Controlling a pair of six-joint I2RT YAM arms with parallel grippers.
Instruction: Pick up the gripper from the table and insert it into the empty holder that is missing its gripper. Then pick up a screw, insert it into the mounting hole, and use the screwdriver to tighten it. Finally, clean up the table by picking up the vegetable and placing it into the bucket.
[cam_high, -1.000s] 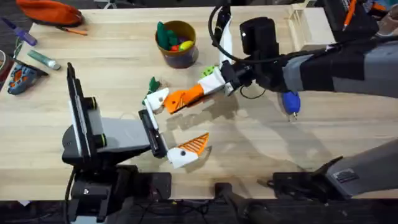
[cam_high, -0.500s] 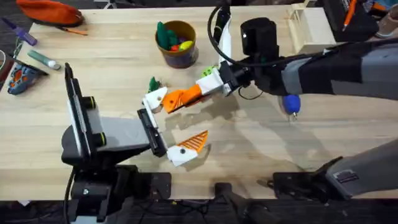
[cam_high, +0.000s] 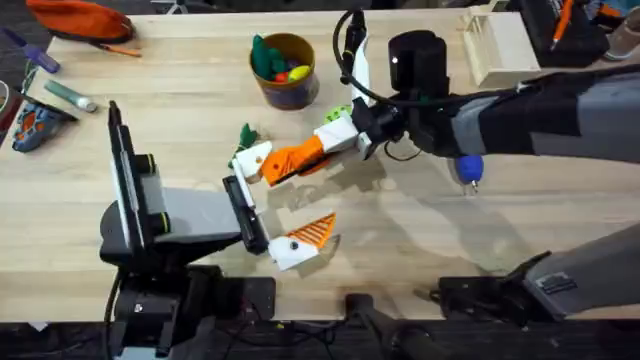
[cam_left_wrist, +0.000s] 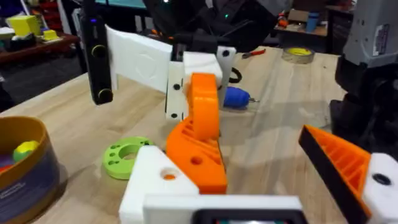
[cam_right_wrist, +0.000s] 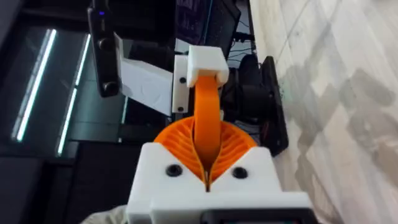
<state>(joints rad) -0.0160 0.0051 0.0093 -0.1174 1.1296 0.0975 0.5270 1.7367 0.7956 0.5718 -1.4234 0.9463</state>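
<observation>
My right gripper (cam_high: 325, 143) reaches across the middle and is shut on the gripper (cam_high: 295, 157), an orange piece. Its far end meets the holder (cam_high: 252, 158), the bare white finger mount of my left gripper (cam_high: 280, 198). The left gripper is open, and its other finger carries an orange ribbed pad (cam_high: 312, 231). In the right wrist view the gripper (cam_right_wrist: 207, 115) runs from my shut ribbed fingers (cam_right_wrist: 180, 140) to a white block. The screwdriver (cam_high: 467, 165) lies blue under the right arm. The vegetable (cam_high: 247, 134) lies just beyond the holder. The bucket (cam_high: 284, 70) stands farther back. The screw is out of view.
A lime-green ring (cam_high: 337, 113) lies beside the right gripper. A pale wooden tray (cam_high: 497, 45) sits at the back right. An orange pouch (cam_high: 80, 18) and small tools lie at the far left edge. Bare table runs along the front right.
</observation>
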